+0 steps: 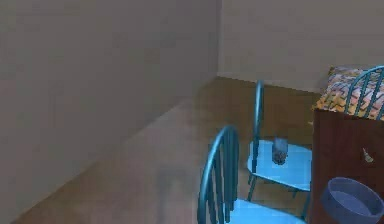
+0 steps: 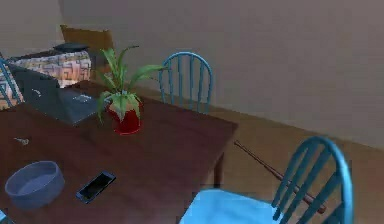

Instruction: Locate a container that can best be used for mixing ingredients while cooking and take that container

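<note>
Dark wooden table (image 2: 175,150), blue-grey bowl (image 2: 34,183) near its edge, phone (image 2: 96,186) just beside, potted plant (image 2: 124,95), laptop (image 2: 55,100)

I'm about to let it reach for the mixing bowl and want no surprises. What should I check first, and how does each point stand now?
1. Bowl found on the table: ok.
2. Bowl upright, rim up: ok.
3. Phone lies beside the bowl, apart from it: ok.
4. Plant and laptop stand farther out than the bowl: ok.
5. Way ahead for the base: a chair stands close in front: not ok.
6. Gripper's place relative to the bowl: cannot tell.
</note>
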Controlling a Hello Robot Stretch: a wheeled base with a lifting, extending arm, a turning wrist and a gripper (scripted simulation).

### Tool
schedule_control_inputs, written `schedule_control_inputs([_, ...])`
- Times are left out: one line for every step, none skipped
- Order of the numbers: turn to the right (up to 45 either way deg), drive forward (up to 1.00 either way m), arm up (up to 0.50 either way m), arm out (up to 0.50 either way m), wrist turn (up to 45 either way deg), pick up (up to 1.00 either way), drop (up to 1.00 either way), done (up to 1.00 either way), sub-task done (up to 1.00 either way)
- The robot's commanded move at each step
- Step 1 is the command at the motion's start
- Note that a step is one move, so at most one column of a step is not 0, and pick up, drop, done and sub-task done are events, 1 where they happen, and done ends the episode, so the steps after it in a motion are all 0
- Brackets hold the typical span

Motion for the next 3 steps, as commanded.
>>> schedule_control_inputs([-39.0,0.0,0.0,0.0,0.0,0.0,0.0,0.0,0.0])
schedule_control_inputs([0.0,0.0,0.5,0.0,0.0,0.0,0.0,0.0,0.0])
schedule_control_inputs([0.0,0.0,0.34,0.0,0.0,0.0,0.0,0.0,0.0])
